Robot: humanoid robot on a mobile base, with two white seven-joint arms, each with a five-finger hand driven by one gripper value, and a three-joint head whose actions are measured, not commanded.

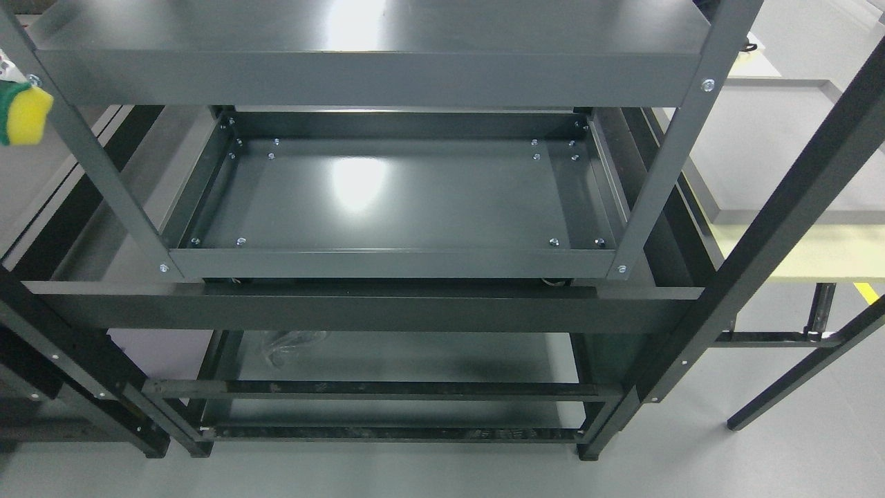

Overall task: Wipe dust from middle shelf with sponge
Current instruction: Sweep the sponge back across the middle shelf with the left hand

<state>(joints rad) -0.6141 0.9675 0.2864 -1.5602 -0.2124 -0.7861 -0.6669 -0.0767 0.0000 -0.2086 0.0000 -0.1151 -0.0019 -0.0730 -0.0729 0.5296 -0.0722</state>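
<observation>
A dark grey metal rack point(387, 76) is filling the view, its angled upright point(104, 166) standing between the left edge and the middle shelf point(387, 200), which is lying bare and catching glare. The yellow-and-green sponge point(25, 111) is sitting at the far left edge, outside that upright; my left gripper is holding it, though most of the gripper is cut off. Crumpled clear plastic point(290, 346) is lying on the bottom shelf point(415, 360).
</observation>
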